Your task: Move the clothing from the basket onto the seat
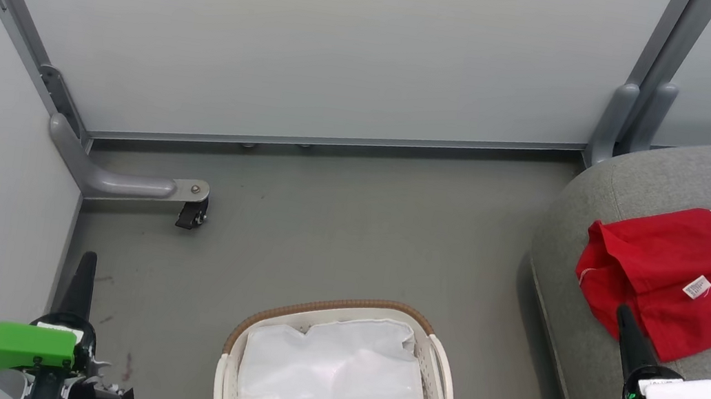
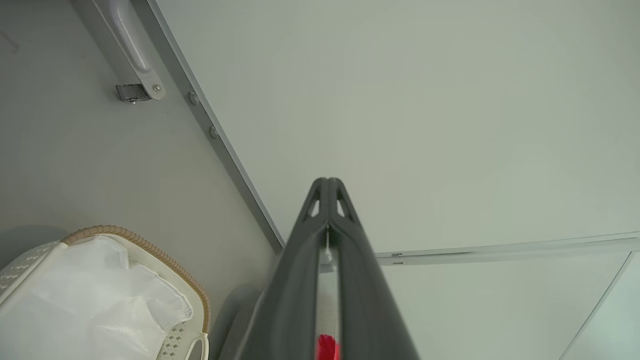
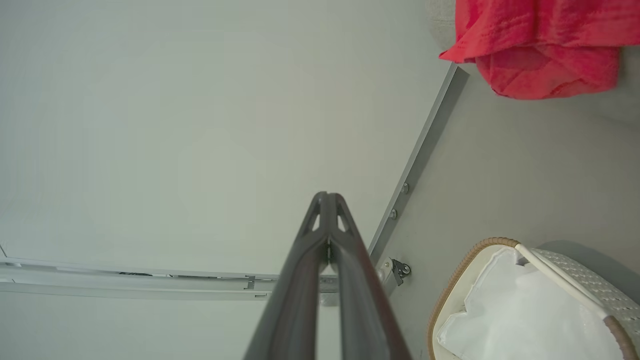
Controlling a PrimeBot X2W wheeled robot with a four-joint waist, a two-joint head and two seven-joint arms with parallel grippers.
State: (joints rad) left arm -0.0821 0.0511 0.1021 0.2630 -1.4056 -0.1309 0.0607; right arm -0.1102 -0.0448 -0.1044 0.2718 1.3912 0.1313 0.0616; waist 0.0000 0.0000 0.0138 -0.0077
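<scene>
The red and white clothing lies spread on the grey seat at the right, a white tag and a dark number print showing; its red hem hangs at the top of the right wrist view. The cream basket with a brown rim stands on the floor at bottom centre, holding a plain white sheet; the basket and the basket also appear in both wrist views. My left gripper is shut and holds nothing at the lower left. My right gripper is shut and bare beside the seat's front edge, just below the clothing.
Pale partition panels close the back and left. A grey metal foot with a caster juts onto the grey floor at the left. A grey post stands behind the seat.
</scene>
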